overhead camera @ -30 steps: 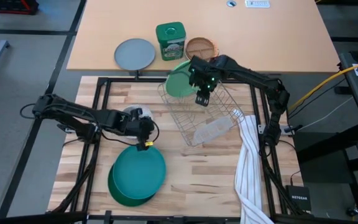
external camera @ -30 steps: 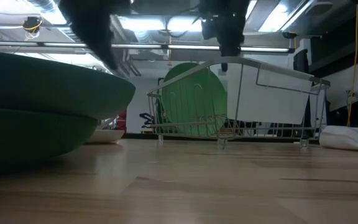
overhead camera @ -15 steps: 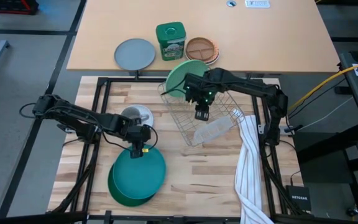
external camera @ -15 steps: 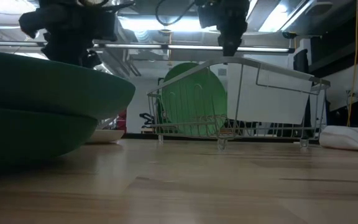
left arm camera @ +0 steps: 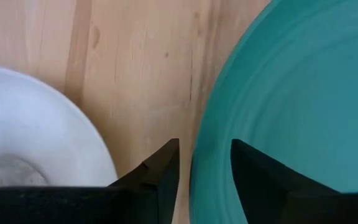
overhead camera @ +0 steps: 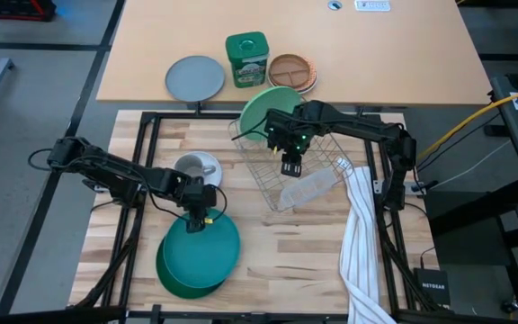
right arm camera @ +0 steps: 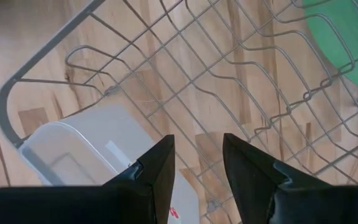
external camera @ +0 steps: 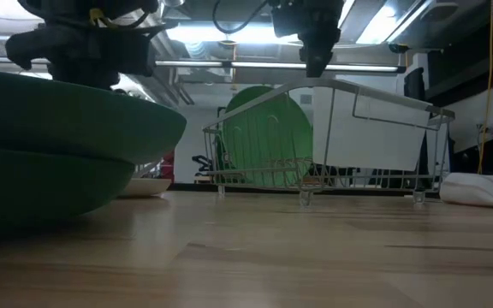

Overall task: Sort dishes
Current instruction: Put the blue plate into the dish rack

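left gripper [left arm camera: 204, 168] moved down – spread astride teal plate [left arm camera: 303, 93] rim | right gripper [right arm camera: 197, 158] spread, empty

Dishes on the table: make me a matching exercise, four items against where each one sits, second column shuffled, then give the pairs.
Items
1. light green plate
2. teal plate
3. grey mug
4. grey round plate

Places
A. on the white saucer
B. on the tan desk, beside the green tin
C. standing on edge in the wire dish rack
D. on top of the dark green plate

Pairs: 1-C, 2-D, 3-A, 4-B
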Robot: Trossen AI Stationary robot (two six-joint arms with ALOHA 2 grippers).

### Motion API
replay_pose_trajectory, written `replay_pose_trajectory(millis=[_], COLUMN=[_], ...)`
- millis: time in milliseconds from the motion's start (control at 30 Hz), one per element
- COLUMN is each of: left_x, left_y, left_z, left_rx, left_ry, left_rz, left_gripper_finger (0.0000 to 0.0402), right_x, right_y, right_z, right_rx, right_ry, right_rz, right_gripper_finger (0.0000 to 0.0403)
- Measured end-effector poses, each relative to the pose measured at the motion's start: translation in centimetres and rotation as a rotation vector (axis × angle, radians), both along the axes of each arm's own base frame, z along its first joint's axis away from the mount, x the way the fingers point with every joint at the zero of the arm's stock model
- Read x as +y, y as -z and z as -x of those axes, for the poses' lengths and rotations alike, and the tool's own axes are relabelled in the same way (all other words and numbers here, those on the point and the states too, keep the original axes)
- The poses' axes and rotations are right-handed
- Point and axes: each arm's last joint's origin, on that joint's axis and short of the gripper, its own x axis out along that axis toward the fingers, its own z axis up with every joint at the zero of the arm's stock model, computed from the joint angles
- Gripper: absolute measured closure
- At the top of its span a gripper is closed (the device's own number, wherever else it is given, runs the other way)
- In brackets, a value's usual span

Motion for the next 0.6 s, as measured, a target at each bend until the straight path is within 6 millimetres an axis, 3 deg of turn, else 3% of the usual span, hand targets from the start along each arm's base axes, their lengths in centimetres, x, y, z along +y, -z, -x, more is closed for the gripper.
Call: replay_pose_trajectory(millis=[333,600], left_x=[0.1,0.09], left_y=[-0.05,-0.52], left_z=[-0.09,-0.66], left_rx=[-0.012,-0.078], left_ry=[0.111,0.021], left_rz=[-0.082,-0.075], left_gripper_finger=[0.0389,0.0397], right_x=[0.0,-0.24], right_y=[0.0,-0.52], right_z=[0.0,0.68], right_rx=[0.0,0.031], right_ry=[0.0,-0.009], right_rz=[0.0,0.108], right_gripper_finger=[0.0265,0.0265])
